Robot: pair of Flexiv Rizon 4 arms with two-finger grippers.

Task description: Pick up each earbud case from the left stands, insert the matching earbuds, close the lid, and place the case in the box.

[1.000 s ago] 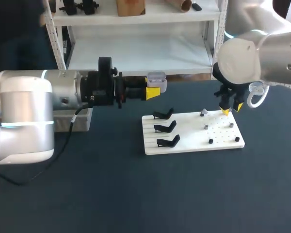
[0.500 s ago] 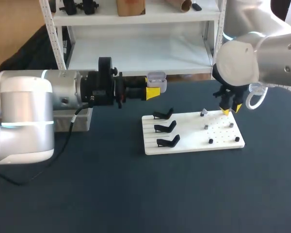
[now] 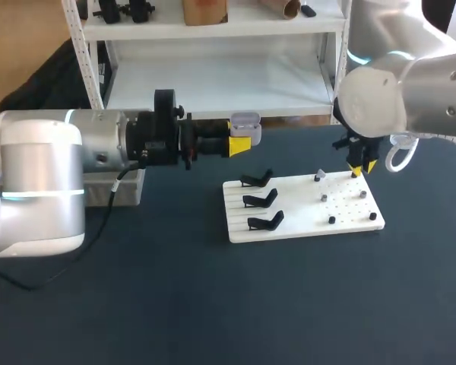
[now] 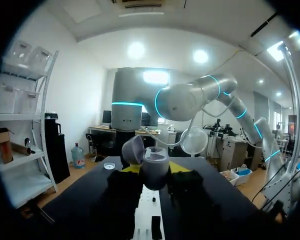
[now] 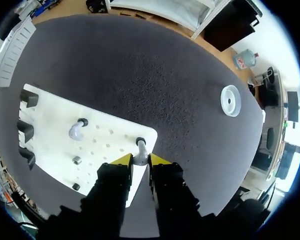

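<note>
My left gripper (image 3: 240, 144) is shut on a grey earbud case (image 3: 245, 122), held in the air behind the white board (image 3: 304, 226); its lid (image 4: 132, 149) stands open above the case body (image 4: 155, 169). Three black stands (image 3: 260, 199) on the board's left part are bare. My right gripper (image 3: 361, 166) is at the board's far right corner. Its yellow tips (image 5: 140, 161) press from both sides on a small grey earbud (image 5: 140, 150) that stands on the board. A second earbud (image 5: 76, 131) stands further along the board (image 5: 50, 135).
Small dark pegs (image 3: 331, 220) dot the board's right part. A white round disc (image 5: 230, 100) lies on the dark table beyond the board. A grey box (image 3: 131, 190) sits partly hidden under my left arm. Dark tabletop (image 3: 235, 304) spreads in front of the board.
The right gripper's fingers have drawn together around the earbud at the board's corner, and the board has shifted slightly. The left arm and its case have stayed still.
</note>
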